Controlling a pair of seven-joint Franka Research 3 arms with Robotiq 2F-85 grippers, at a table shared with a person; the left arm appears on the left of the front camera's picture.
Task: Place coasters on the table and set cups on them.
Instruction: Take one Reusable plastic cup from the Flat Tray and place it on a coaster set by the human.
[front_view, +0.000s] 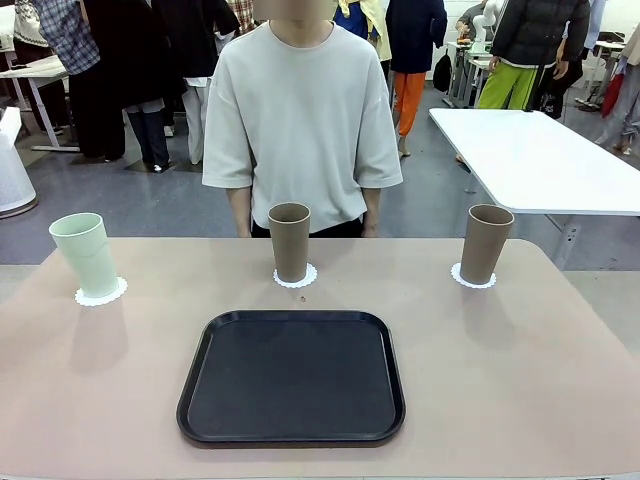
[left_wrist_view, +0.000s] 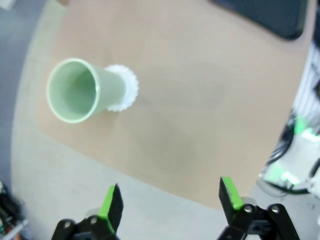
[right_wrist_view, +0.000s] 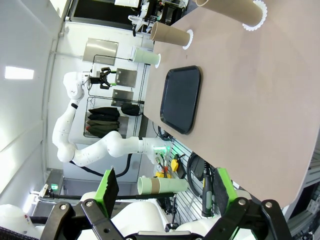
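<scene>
black fingers (left_wrist_view: 111, 205) with green pads

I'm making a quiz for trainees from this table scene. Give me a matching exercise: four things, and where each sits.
1. mint cup
2. middle brown cup
3. right brown cup
4. black tray

a. near the table's right edge
b. front centre, nothing on it
c. far left, on a coaster
d. in front of the person

Pairs: 1-c, 2-d, 3-a, 4-b

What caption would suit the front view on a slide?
Three cups stand on white coasters along the tan table, behind an empty black tray, facing a person.
</scene>
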